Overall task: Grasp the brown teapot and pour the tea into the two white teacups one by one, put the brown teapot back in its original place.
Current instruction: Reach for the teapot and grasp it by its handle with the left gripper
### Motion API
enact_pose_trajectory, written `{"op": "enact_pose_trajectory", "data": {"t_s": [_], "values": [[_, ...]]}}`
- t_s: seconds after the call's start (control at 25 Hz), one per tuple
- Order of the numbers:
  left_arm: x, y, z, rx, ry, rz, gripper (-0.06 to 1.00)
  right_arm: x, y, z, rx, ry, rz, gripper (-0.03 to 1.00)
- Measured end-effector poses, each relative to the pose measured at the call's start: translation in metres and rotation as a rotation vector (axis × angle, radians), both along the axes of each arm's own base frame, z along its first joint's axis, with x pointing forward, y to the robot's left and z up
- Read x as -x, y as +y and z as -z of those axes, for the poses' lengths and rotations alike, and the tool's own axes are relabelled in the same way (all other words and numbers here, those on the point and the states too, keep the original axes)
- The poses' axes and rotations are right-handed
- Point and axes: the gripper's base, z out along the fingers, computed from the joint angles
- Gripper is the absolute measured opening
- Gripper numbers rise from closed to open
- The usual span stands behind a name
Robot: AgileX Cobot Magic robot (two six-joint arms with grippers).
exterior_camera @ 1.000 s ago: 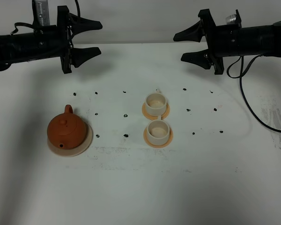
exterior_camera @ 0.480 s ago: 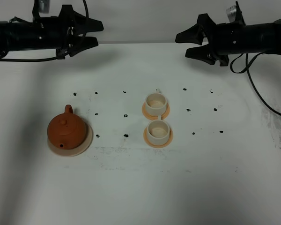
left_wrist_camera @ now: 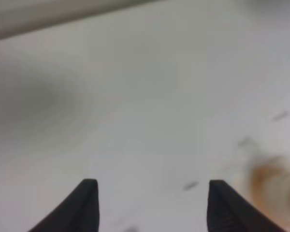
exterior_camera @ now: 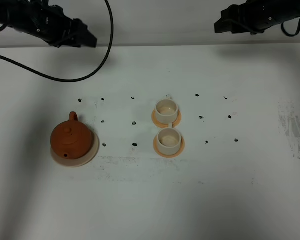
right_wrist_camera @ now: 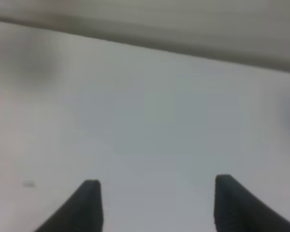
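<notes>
The teapot [exterior_camera: 70, 140] sits on its saucer [exterior_camera: 93, 149] left of the two cups [exterior_camera: 166, 108] [exterior_camera: 169, 140], left arm [exterior_camera: 45, 25] and right arm [exterior_camera: 260, 17] at the tabletop's [exterior_camera: 215, 190] far edge with jaws apart, empty; an off-centre grab could tip it, spilling tea.

Left gripper [left_wrist_camera: 152, 193], jaws apart, over white table [left_wrist_camera: 135, 96] (all blurred)

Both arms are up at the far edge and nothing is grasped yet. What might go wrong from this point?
1. The loop handle of the brown teapot is small and faces the far edge. The open left gripper may clip the lid or shove the pot off its saucer.
2. The far teacup and near teacup stand close together, so pouring into one may splash or knock the other.
</notes>
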Motion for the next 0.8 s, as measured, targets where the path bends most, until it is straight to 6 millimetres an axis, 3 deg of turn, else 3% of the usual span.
{"op": "enact_pose_trajectory", "data": {"t_s": [0.2, 0.36, 0.48, 0.8], "values": [[0.004, 0.011, -0.006, -0.285, 0.012, -0.005, 0.51, -0.002, -0.013, -0.01, 0.165, -0.004, 0.045, 0.52], [0.014, 0.014, -0.042, -0.314, -0.052, -0.036, 0.51, 0.002, -0.016, -0.01, 0.201, 0.046, 0.042, 0.52], [0.026, 0.014, -0.065, -0.309, -0.093, -0.047, 0.51, 0.009, -0.016, -0.022, 0.204, 0.064, 0.042, 0.52], [0.082, 0.022, -0.078, -0.342, -0.183, -0.102, 0.51, 0.056, -0.012, -0.113, 0.169, -0.032, 0.031, 0.52]]}}
